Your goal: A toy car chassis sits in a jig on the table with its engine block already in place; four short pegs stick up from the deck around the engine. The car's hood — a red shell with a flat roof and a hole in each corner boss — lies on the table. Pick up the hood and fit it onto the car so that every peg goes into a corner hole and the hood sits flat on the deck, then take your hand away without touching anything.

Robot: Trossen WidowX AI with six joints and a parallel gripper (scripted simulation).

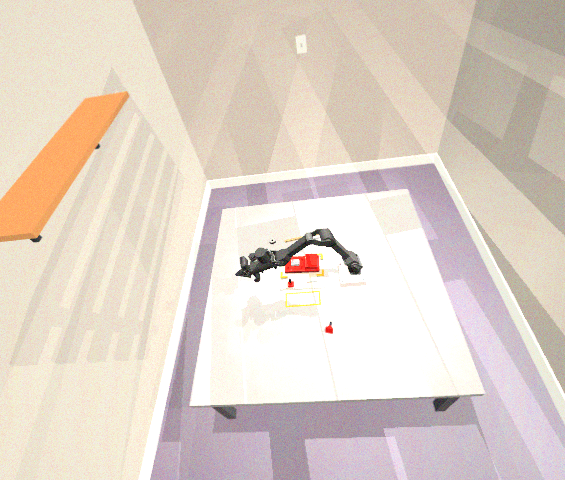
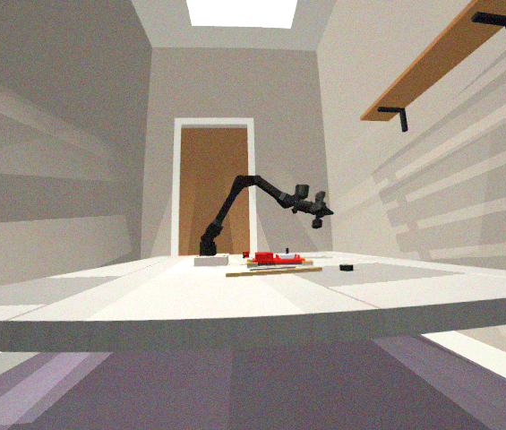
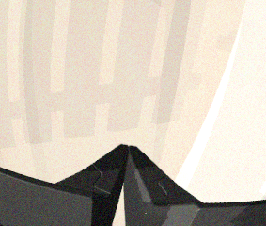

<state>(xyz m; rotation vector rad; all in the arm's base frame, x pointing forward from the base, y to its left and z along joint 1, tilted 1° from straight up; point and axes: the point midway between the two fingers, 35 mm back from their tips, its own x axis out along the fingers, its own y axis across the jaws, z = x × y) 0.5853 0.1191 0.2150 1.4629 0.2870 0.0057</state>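
Note:
The red toy car (image 1: 314,270) (image 2: 289,260) sits in its yellow-edged jig near the table's middle. On it is a raised red shape with a pale flat top, which looks like the hood (image 1: 295,264) (image 2: 264,254). It is too small to tell whether the pegs are in its holes. My gripper (image 1: 240,272) (image 2: 330,212) (image 3: 127,153) is shut and empty. It hangs high above the table, well off to one side of the car and clear of it. The wrist view shows only the closed fingertips against the wall.
A small red piece (image 1: 329,328) lies alone nearer the table's front, and another small red piece (image 1: 290,282) lies beside the jig. A yellow outlined rectangle (image 1: 286,299) is marked on the table. A wooden strip (image 2: 273,271), a black wheel (image 2: 346,267) and the arm's white base block (image 2: 210,260) are nearby.

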